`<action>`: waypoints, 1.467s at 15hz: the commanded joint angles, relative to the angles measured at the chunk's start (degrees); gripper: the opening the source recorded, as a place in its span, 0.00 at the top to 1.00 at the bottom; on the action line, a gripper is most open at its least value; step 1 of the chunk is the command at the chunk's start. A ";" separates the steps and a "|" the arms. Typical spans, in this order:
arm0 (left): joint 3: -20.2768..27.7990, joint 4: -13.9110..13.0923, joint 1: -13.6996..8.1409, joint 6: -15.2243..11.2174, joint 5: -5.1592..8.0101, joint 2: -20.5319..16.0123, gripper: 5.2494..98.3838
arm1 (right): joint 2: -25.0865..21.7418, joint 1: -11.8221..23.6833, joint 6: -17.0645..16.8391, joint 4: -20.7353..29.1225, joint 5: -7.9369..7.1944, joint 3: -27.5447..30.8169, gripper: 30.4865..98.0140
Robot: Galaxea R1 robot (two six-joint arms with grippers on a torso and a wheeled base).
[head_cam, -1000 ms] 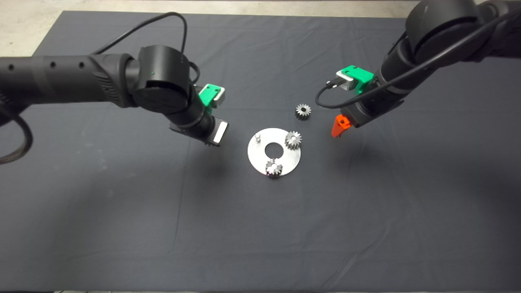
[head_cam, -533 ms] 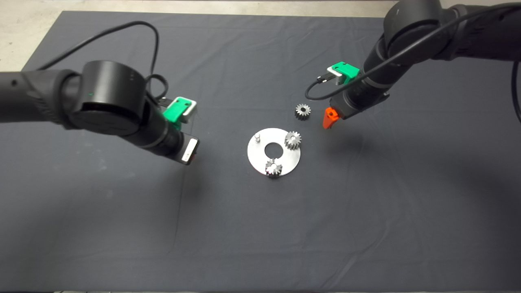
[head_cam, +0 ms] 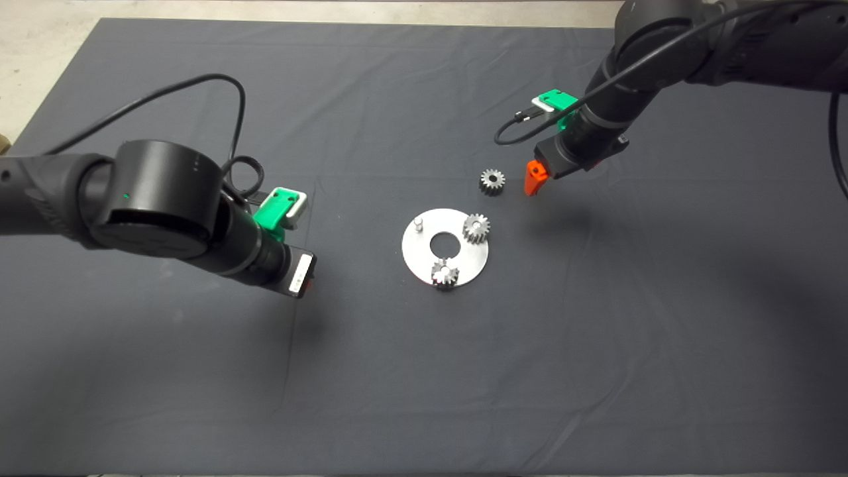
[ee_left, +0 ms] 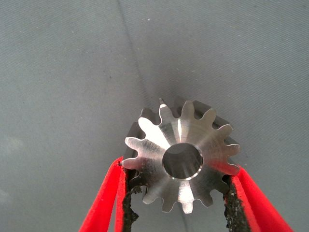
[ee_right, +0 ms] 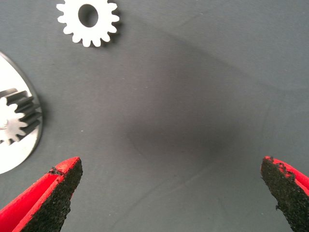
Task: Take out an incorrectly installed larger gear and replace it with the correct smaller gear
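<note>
The larger gear [ee_left: 159, 135], bright silver with long pointed teeth, hangs above the mat, and my left gripper [ee_left: 178, 166] is shut on its rim. In the head view this left gripper [head_cam: 303, 275] is left of the round silver plate [head_cam: 424, 255]; the gear itself is hidden there. The smaller gear [head_cam: 492, 181] lies loose on the mat behind the plate. My right gripper [head_cam: 533, 180] hovers just right of it. In the right wrist view the right gripper [ee_right: 170, 166] is open and holds nothing, and the smaller gear [ee_right: 88, 19] lies ahead of its fingers.
The plate has a centre hole, a bare pin [head_cam: 418, 223] and two small grey gears mounted at its right [head_cam: 476, 227] and front [head_cam: 445, 273]. The right wrist view shows the plate's edge [ee_right: 21, 150]. Bare floor lies beyond the mat's far edge.
My left arm has drawn back left and toward the front, away from the plate, still gripping the larger gear. The right gripper has shifted left and toward the back, closer to the loose smaller gear.
</note>
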 commanded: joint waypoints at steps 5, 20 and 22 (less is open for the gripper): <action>1.22 2.59 0.62 -2.14 -0.32 0.20 0.66 | 2.56 1.30 -0.42 -1.78 -3.19 -1.49 0.00; 3.59 2.48 -0.93 -5.04 -0.13 3.45 0.48 | 4.92 1.39 -0.51 -1.70 -2.05 -4.48 0.00; 4.82 -8.82 -4.96 -4.95 0.12 3.23 0.47 | 5.40 1.30 -0.94 -1.79 -1.39 -5.40 0.00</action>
